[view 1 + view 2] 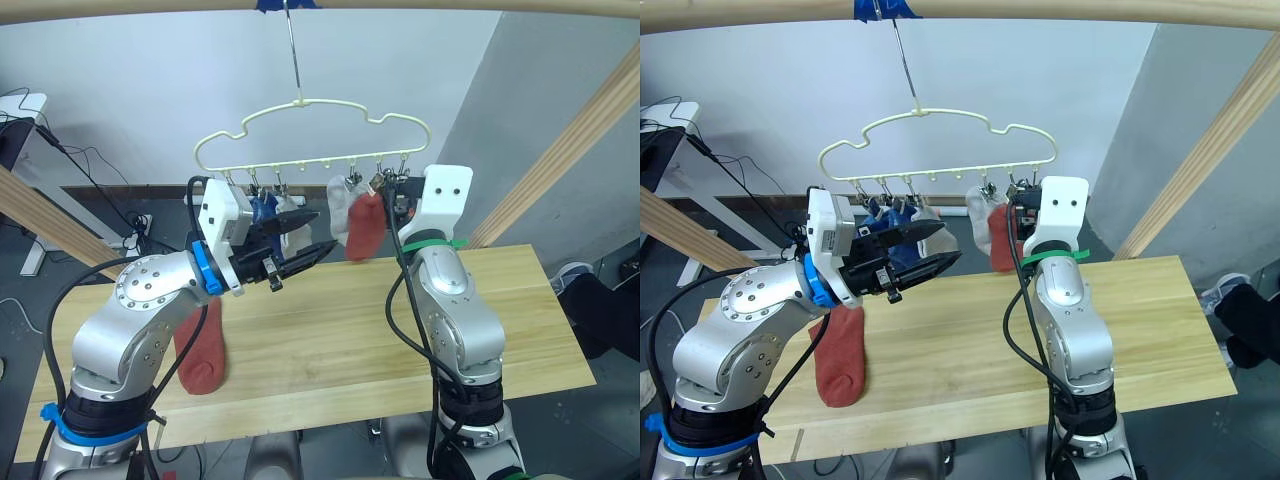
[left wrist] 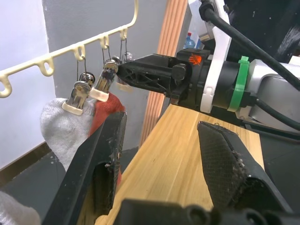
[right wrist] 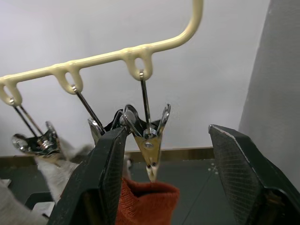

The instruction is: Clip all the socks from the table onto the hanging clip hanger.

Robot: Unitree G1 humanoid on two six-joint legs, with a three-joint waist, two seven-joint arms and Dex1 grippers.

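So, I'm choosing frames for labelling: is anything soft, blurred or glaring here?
In the right wrist view the right pincer is soft up close, while the clip and rust-red sock are sharp. In the left wrist view the left pincer is near and slightly soft. In the left eye view the light is even, the table shows no glare, and shadows are faint.

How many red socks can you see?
2. One red sock hangs clipped on the hanger. The other lies on the table, left side.
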